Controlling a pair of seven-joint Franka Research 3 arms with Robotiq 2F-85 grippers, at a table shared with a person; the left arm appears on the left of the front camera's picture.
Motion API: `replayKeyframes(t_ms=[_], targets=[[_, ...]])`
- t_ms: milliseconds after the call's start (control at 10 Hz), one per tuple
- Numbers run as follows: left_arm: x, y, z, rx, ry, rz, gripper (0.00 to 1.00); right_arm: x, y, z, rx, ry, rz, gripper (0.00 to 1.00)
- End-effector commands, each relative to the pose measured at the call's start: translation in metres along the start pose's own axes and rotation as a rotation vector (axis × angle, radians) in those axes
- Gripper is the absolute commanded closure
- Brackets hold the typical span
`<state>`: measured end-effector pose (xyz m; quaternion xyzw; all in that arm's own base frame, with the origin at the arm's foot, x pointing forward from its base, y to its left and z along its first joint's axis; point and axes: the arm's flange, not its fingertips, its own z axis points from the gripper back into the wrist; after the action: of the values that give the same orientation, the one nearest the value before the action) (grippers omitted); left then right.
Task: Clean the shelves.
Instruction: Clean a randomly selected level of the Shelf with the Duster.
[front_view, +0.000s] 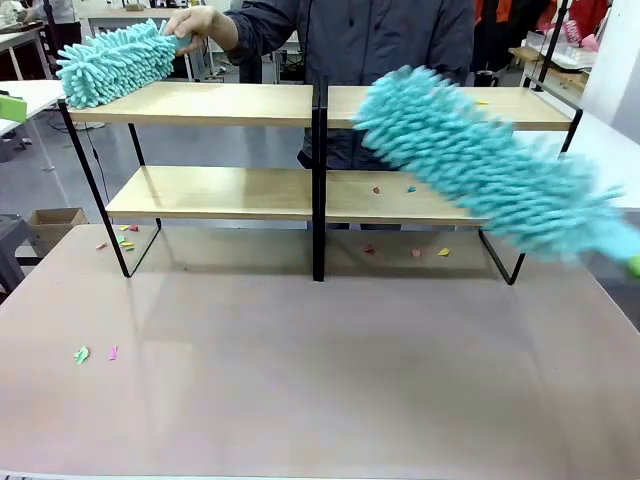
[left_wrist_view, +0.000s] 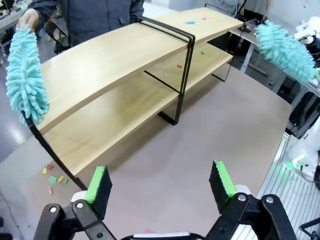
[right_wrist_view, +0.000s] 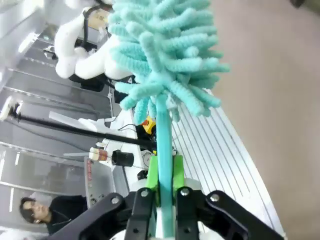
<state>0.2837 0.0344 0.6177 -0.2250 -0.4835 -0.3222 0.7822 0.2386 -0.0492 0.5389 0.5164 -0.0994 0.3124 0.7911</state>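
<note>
My right claw (right_wrist_view: 165, 170) grips the handle of a fluffy teal duster (front_view: 480, 160) by the right half of the light-wood, black-framed shelves (front_view: 210, 103) on the beige table (front_view: 300, 380). My left claw (left_wrist_view: 160, 182) is spread apart and empty. A person's hand (front_view: 200, 25) rests another fluffy duster (front_view: 110, 62) on the top left board.

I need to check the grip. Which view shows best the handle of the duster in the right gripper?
The right wrist view: the duster handle runs between the shut pads of the right gripper. The front view gives the duster head, blurred; the left wrist view gives that head far off.
</note>
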Motion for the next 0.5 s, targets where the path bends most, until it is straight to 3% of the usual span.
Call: replayKeyframes(t_ms=[0, 200, 400], targets=[[-0.001, 0.001, -0.002, -0.008, -0.002, 0.002, 0.0, -0.03, 0.038, 0.068, -0.037, -0.046, 0.03, 0.88], [-0.001, 0.001, -0.002, -0.008, -0.002, 0.002, 0.0, -0.054, 0.078, 0.133, -0.177, -0.116, 0.005, 0.88], [-0.001, 0.001, -0.002, -0.008, -0.002, 0.002, 0.0, -0.062, 0.103, 0.171, -0.311, -0.095, -0.103, 0.88]])
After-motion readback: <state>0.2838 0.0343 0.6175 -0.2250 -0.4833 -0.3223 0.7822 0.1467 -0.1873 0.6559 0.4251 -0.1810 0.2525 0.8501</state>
